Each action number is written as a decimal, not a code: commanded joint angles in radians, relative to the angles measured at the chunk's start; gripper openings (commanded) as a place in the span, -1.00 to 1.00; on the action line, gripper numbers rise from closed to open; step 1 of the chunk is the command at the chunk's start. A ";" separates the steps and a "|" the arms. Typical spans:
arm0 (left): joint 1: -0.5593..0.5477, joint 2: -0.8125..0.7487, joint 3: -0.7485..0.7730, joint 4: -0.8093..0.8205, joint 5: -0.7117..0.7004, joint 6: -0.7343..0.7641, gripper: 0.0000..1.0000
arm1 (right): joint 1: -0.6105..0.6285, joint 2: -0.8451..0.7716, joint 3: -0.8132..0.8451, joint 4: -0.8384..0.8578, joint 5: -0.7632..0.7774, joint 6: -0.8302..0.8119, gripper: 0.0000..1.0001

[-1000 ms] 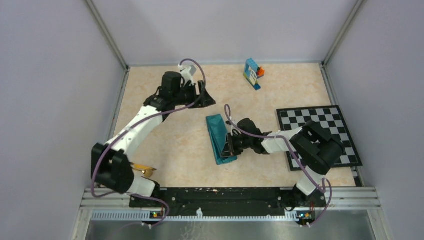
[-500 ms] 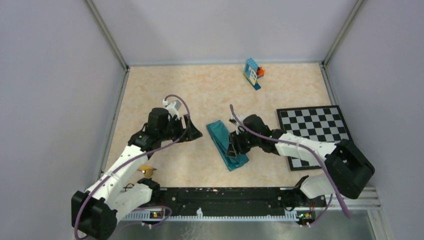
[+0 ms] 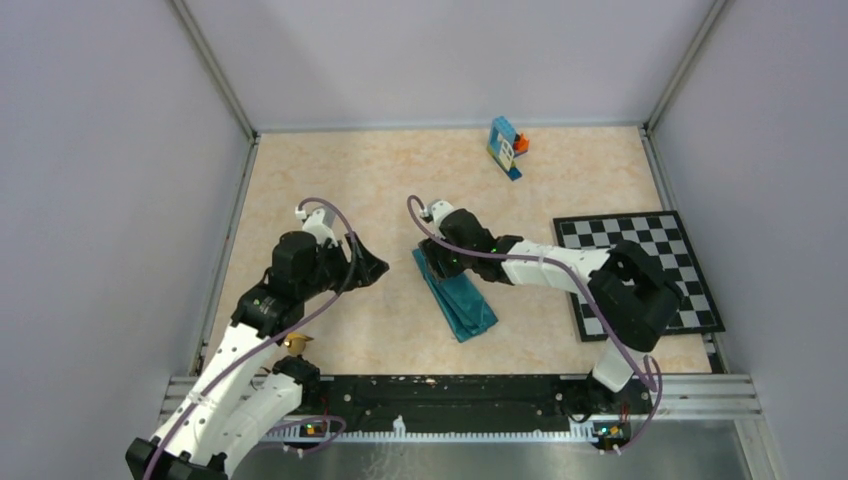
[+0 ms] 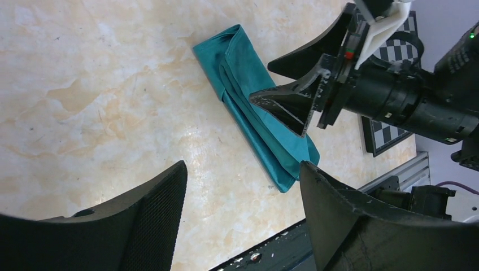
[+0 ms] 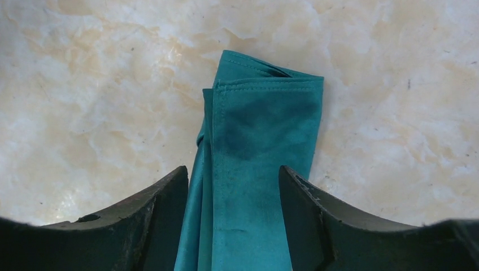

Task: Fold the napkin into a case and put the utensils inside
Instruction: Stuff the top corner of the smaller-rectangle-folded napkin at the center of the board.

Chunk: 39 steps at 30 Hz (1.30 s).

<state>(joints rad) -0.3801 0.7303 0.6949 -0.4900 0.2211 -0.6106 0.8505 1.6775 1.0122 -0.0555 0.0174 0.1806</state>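
Observation:
The napkin (image 3: 458, 295) lies on the table as a long narrow teal strip, folded into the case shape, running from far left to near right. My right gripper (image 3: 433, 256) hangs open over its far end, one finger on each side of the cloth (image 5: 265, 135), gripping nothing (image 5: 231, 172). To the left of the strip, my left gripper (image 3: 376, 268) is open and empty above bare table (image 4: 243, 169). In the left wrist view the napkin (image 4: 248, 107) lies ahead, with the right gripper (image 4: 261, 79) above it. A golden utensil (image 3: 293, 343) shows near the left arm's base, partly hidden.
A black-and-white checkerboard mat (image 3: 665, 240) lies at the right, under the right arm's elbow. Blue-orange toy blocks (image 3: 507, 146) stand at the far edge. Side walls enclose the table. A black rail (image 3: 450, 390) runs along the near edge.
My right gripper opened, let go of the napkin and moved from the strip's near part to its far end. The left gripper drew back toward the near left.

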 commanded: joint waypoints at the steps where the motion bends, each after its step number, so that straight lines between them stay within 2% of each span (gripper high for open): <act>1: 0.003 -0.039 -0.042 -0.004 -0.020 -0.022 0.55 | 0.037 0.048 0.094 0.026 0.065 -0.044 0.16; 6: 0.004 -0.039 -0.062 0.007 -0.015 -0.025 0.56 | 0.052 0.122 0.152 0.000 0.088 -0.046 -0.18; 8: 0.004 -0.035 -0.066 0.017 -0.009 -0.025 0.55 | 0.057 0.138 0.162 -0.001 0.087 -0.045 -0.43; 10: 0.003 -0.028 -0.067 0.023 -0.004 -0.024 0.54 | 0.061 0.153 0.177 -0.009 0.089 -0.043 -0.51; 19: 0.003 -0.006 -0.067 0.027 -0.005 -0.023 0.54 | 0.086 0.171 0.177 0.004 0.121 -0.060 -0.30; 35: 0.003 0.001 -0.074 0.031 -0.003 -0.025 0.53 | 0.153 0.238 0.204 0.016 0.310 -0.104 -0.31; 39: 0.004 0.001 -0.072 0.031 -0.002 -0.024 0.53 | 0.155 0.237 0.195 0.033 0.312 -0.098 -0.43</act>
<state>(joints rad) -0.3801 0.7315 0.6262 -0.4919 0.2188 -0.6300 0.9920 1.9087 1.1748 -0.0696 0.2859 0.0887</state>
